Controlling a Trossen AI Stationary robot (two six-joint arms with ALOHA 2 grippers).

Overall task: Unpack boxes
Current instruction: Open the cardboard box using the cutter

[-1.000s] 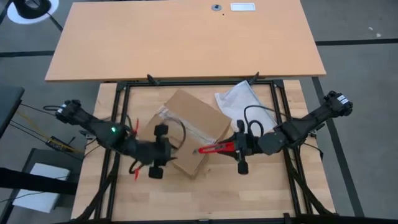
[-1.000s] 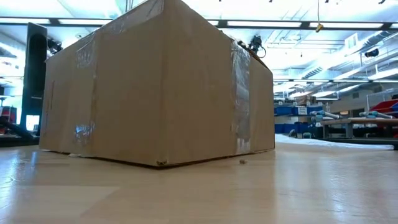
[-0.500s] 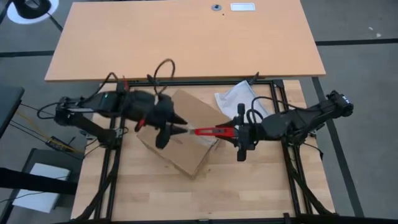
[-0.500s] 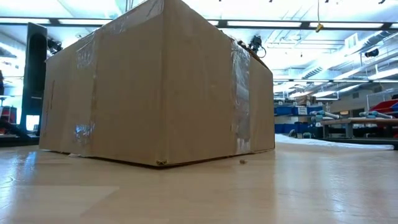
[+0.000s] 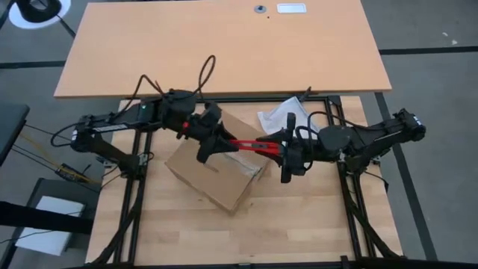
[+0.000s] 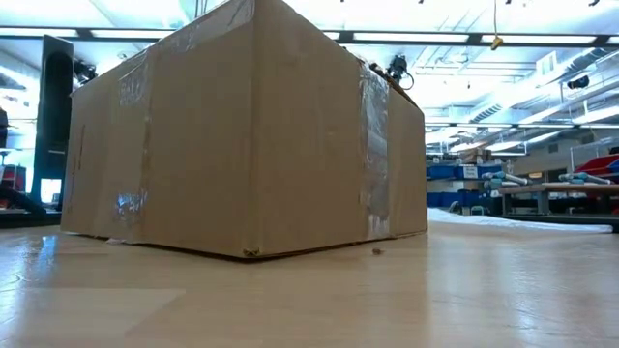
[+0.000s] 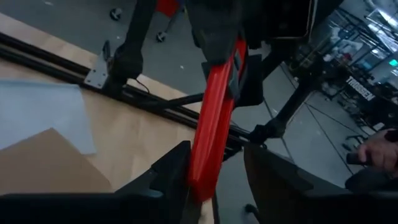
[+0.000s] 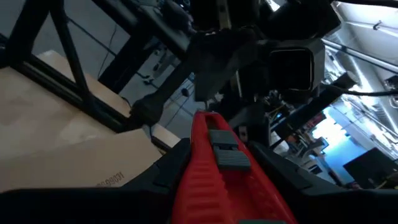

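Note:
A brown taped carton, the box (image 5: 216, 179) (image 6: 242, 135), rests on its bottom on the wooden table. Above it a red box cutter (image 5: 250, 145) is held level, with my right gripper (image 5: 276, 151) (image 8: 221, 180) shut on it. My left gripper (image 5: 222, 142) (image 7: 214, 180) is open at the cutter's other end. That free end (image 7: 202, 177) stands between the left fingers, with a gap to one of them. My right gripper pinches the cutter's handle (image 8: 217, 186) between its two fingers, just behind the grey slider (image 8: 231, 158). The fingers come level from the table's right and lie along the cutter. It sticks out toward the left arm, clear of the box. My left gripper has the cutter's free end close to one finger (image 7: 171, 177); I cannot tell whether they touch.
A white sheet lies on the table beyond the box's far right corner. Black frame rails (image 5: 239, 99) run along the table's far edge and sides, and a larger tan table (image 5: 224, 45) stands behind. A person's hand (image 7: 379, 152) shows far off in the room.
My left gripper has swung from the box's near left side up over the box, toward the far right, rolling as it went, and now has the cutter's free end between its fingers. My right gripper has risen, rolled and carried the cutter toward the far edge. The box has stayed put.

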